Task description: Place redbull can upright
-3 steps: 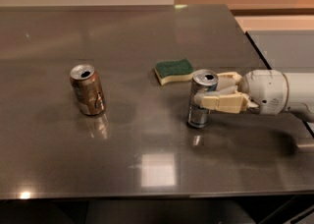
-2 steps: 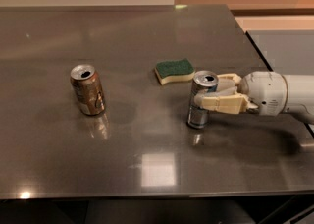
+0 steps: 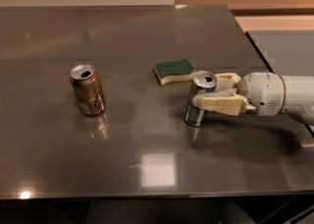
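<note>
The redbull can [image 3: 196,112], slim with a silver top, stands upright on the dark metal table [image 3: 122,159], right of the middle. My gripper [image 3: 205,91] reaches in from the right, with one cream finger [image 3: 221,104] in front of the can and the other behind it. The fingers are open around the can's upper half. The can's base rests on the table. My white arm [image 3: 274,94] extends off the right edge of the view.
A wider brown-gold can [image 3: 87,89] stands upright at the left. A green and yellow sponge [image 3: 174,70] lies just behind and left of the redbull can. The table's right edge runs close behind my arm.
</note>
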`<action>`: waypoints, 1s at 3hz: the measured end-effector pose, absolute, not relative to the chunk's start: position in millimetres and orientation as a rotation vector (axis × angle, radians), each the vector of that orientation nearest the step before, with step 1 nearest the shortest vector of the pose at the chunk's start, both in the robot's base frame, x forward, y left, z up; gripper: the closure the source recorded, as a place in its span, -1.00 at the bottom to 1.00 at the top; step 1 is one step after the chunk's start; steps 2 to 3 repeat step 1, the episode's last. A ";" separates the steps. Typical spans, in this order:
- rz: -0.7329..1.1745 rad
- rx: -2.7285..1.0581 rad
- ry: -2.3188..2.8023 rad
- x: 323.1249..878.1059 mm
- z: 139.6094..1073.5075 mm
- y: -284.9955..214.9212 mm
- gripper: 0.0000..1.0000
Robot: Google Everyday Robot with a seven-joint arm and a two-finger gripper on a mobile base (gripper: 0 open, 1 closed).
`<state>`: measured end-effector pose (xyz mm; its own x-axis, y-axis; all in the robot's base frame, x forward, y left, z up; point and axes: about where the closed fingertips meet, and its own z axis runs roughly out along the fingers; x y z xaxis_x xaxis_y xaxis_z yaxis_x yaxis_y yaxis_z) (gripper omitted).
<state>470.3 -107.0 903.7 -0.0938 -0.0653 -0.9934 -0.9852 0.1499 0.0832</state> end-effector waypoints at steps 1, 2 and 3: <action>1.129 -1.111 1.391 470.1 904.7 -104.9 -1.00; 1.129 -1.111 1.391 470.1 904.7 -104.9 -1.00; 1.129 -1.111 1.391 470.1 904.7 -104.9 -1.00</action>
